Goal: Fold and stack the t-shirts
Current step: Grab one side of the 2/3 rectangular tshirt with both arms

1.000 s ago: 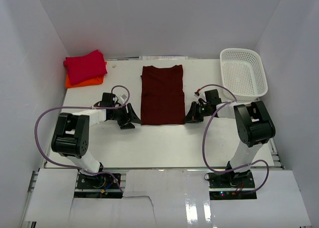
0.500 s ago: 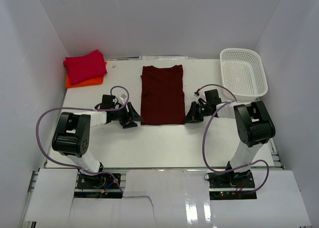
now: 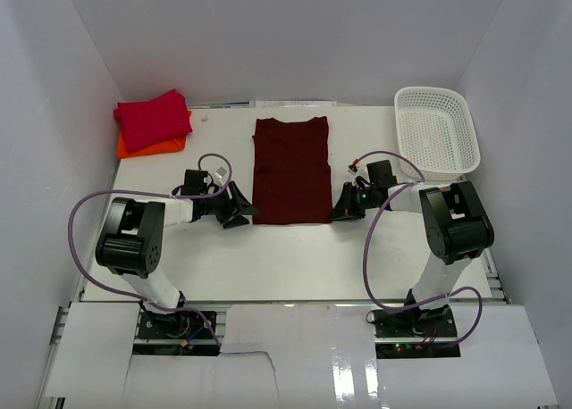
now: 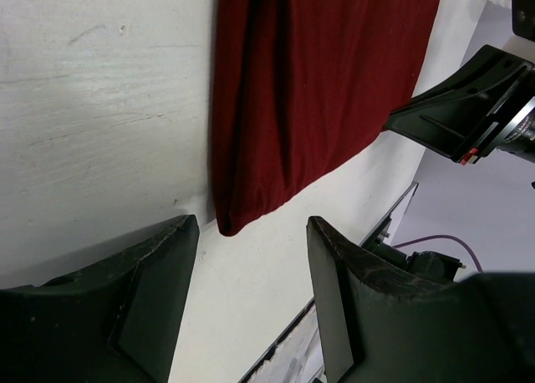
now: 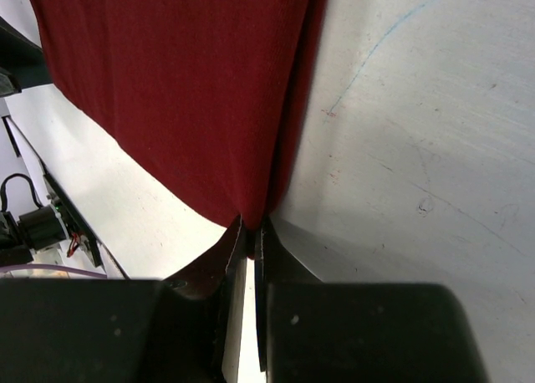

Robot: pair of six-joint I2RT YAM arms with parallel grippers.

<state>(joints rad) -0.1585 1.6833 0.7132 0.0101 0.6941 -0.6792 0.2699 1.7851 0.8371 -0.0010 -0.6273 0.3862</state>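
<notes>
Flat shirt in the middle, shirt stack back left, basket back right

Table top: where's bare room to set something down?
Free: between the red-orange stack and the maroon t-shirt; between that shirt and the basket; the table's near strip. Crowded: left gripper and right gripper at the shirt's near corners.

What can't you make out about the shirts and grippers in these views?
- Orange t-shirt: top view, mostly under the crimson t-shirt; its folding is hidden.
- Maroon t-shirt: both wrist views cut its collar end off at the frame edge.
- Right gripper: right wrist view, its shut fingers hide how much of the corner they pinch.
- Left gripper: top view, too small to tell whether it touches the cloth.
</notes>
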